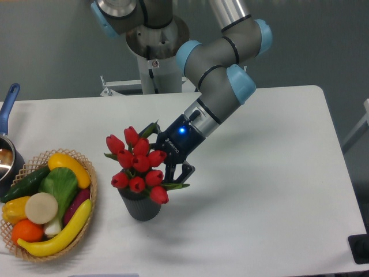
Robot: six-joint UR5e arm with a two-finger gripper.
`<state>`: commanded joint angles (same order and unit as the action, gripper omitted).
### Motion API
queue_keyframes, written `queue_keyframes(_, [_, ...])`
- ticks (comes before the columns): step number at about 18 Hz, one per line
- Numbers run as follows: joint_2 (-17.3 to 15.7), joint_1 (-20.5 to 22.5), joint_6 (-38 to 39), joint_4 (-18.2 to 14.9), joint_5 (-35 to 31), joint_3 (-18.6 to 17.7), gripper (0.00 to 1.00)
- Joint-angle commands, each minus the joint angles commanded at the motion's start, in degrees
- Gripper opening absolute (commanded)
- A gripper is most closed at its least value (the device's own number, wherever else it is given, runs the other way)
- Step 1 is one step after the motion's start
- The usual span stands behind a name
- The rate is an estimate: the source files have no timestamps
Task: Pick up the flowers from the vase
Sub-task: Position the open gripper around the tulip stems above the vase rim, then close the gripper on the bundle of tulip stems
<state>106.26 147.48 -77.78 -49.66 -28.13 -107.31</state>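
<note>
Flowers (138,164): one bunch, ten red buds counted, stems down in the one vase (140,206), long axis near upright, heads tilted slightly toward upper left. Vase stands on the table (277,190), just right of the basket (87,216). Tool (162,158) comes in from the right, touching the bunch's right side; one finger (180,172) is visible beside the buds, the other hidden behind them, so spread or pinching cannot be told.
</note>
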Motion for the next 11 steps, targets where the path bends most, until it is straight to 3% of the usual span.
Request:
queue_keyframes(3, [-0.09, 0.00, 0.00, 0.00, 0.00, 0.00, 0.60])
queue_keyframes(7, [0.00, 0.00, -0.09, 0.00, 0.00, 0.09, 0.50])
queue_keyframes(11, [0.00, 0.09, 0.00, 0.00, 0.00, 0.44, 0.50])
